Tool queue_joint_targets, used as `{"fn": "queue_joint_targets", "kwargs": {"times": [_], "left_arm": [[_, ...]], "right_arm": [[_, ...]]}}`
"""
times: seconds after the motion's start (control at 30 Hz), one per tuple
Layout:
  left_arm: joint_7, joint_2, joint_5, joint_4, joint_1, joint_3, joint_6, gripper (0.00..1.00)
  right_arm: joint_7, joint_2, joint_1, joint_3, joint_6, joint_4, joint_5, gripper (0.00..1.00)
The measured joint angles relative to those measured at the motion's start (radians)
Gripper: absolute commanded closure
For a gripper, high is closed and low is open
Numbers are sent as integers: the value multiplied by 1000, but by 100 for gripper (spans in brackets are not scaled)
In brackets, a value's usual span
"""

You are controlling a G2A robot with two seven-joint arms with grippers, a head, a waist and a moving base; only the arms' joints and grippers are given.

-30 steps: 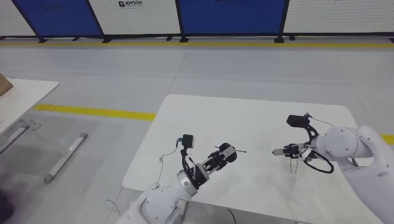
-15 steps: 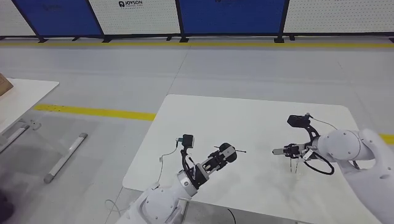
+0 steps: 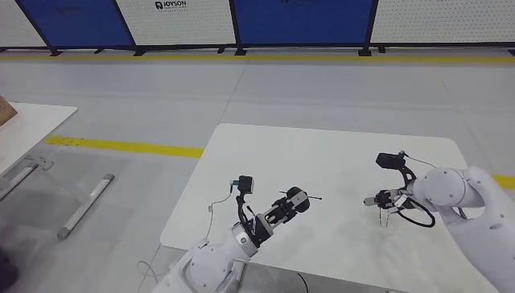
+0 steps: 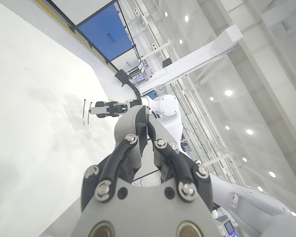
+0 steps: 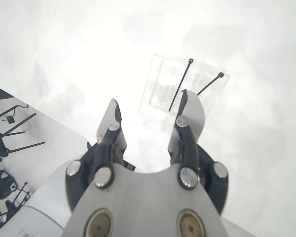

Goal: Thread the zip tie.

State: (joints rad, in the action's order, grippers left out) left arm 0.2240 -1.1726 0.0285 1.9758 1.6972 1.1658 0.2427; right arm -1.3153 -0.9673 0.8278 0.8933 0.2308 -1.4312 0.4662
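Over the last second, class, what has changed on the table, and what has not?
The open right hand drew back slightly toward its own arm, beside the zip ties on the clear tray. Nothing was gripped or released. The left hand and the ties stayed put.

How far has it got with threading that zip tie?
Barely started. Done: nothing is threaded, and two zip ties lie straight and unlooped on a clear tray. In hand: the right gripper hangs open close by them, holding nothing, while the left gripper is shut, well away from the tray. Left: pick up a tie and feed its tail through its head.
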Motion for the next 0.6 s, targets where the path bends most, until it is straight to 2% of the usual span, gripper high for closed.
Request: {"fn": "queue_joint_targets", "kwargs": {"times": [0.17,0.4,0.6], "left_arm": [[0,0,0,0,0,0,0,100],[0,0,0,0,0,0,0,100],[0,0,0,0,0,0,0,100]], "right_arm": [[-7,-6,-8,-12,11,25,2,51],[-11,-15,-19,-28,46,57,22,59],[-9,-22,-29,-41,77,77,44,61]]}}
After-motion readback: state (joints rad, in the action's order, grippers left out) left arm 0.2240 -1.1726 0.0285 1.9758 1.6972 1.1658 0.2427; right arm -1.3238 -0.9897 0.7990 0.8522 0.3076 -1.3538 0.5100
